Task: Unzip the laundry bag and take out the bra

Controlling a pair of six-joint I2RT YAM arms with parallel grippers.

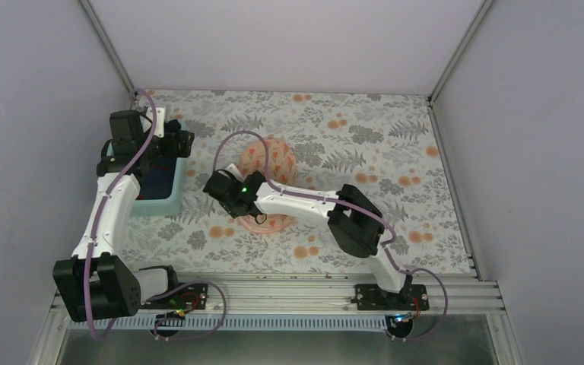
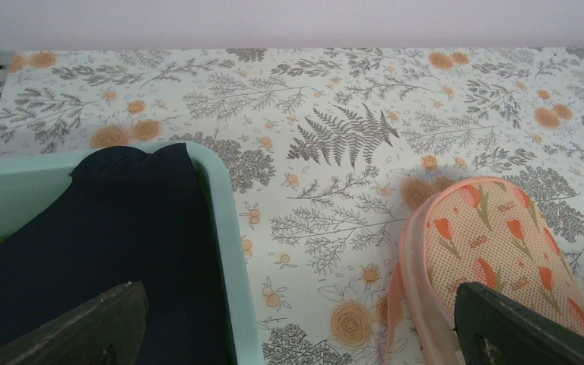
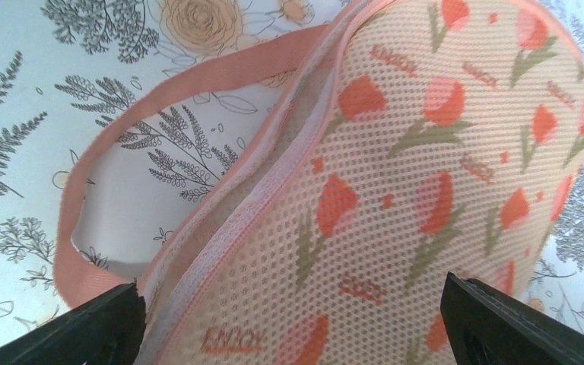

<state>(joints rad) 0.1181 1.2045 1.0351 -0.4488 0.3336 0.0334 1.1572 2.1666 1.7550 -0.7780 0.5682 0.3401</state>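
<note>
The laundry bag (image 1: 272, 161) lies flat on the floral table, a peach-pink mesh pouch printed with orange-red flowers. My right gripper (image 1: 226, 196) hangs low over its left side. In the right wrist view the bag (image 3: 426, 190) fills the frame. Its pale zipper seam (image 3: 251, 205) and pink loop (image 3: 106, 152) are to the left, and the right gripper (image 3: 296, 331) is open and holds nothing. My left gripper (image 1: 181, 144) is open over the teal bin's right rim, apart from the bag (image 2: 494, 251). In its wrist view the left gripper (image 2: 300, 334) is empty. The bra is hidden.
A teal plastic bin (image 1: 160, 202) stands at the left with navy fabric (image 2: 106, 228) in it; its rim (image 2: 224, 228) lies a short gap from the bag's loop (image 2: 391, 312). Grey walls and metal posts close in the table on three sides.
</note>
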